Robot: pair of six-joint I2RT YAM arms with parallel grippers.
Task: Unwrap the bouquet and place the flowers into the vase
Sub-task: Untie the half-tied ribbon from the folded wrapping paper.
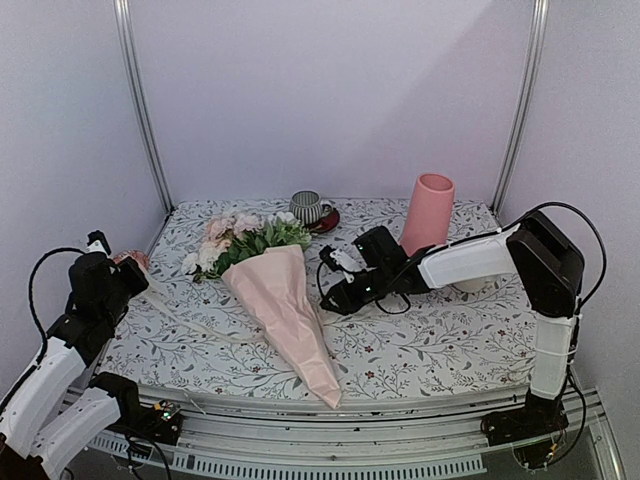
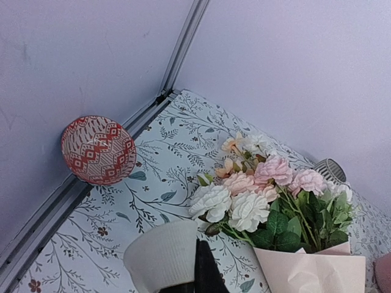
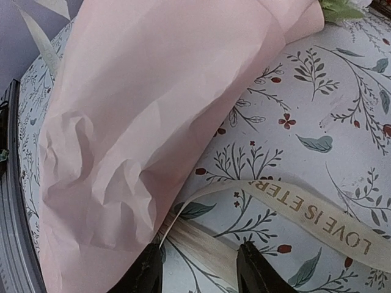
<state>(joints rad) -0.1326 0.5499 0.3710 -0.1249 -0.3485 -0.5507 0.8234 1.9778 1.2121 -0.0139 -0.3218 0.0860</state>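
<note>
Pale-pink paper-wrapped bouquet (image 1: 280, 290) lies at table (image 1: 450, 335) middle. Right gripper (image 3: 200, 268), jaws parted, straddles cream printed ribbon (image 3: 305, 210) beside wrap. Left gripper (image 2: 194, 271) clenched near left edge.

A table (image 1: 440, 340) printed with leaves and small flowers is shown. A bouquet (image 1: 285, 300) is laid flat on it, with a lettered ribbon (image 3: 305, 210) trailed loose beside it. A vase (image 1: 428, 212) and a mug (image 1: 305, 207) on a saucer (image 1: 328, 222) are stood near the back, and a patterned bowl (image 2: 98, 149) at the left edge.

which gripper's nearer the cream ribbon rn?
Right. The right gripper straddles the ribbon, right beside the bouquet and its pink paper. The left gripper sits far off at the left edge of the table, beyond the bouquet.
</note>
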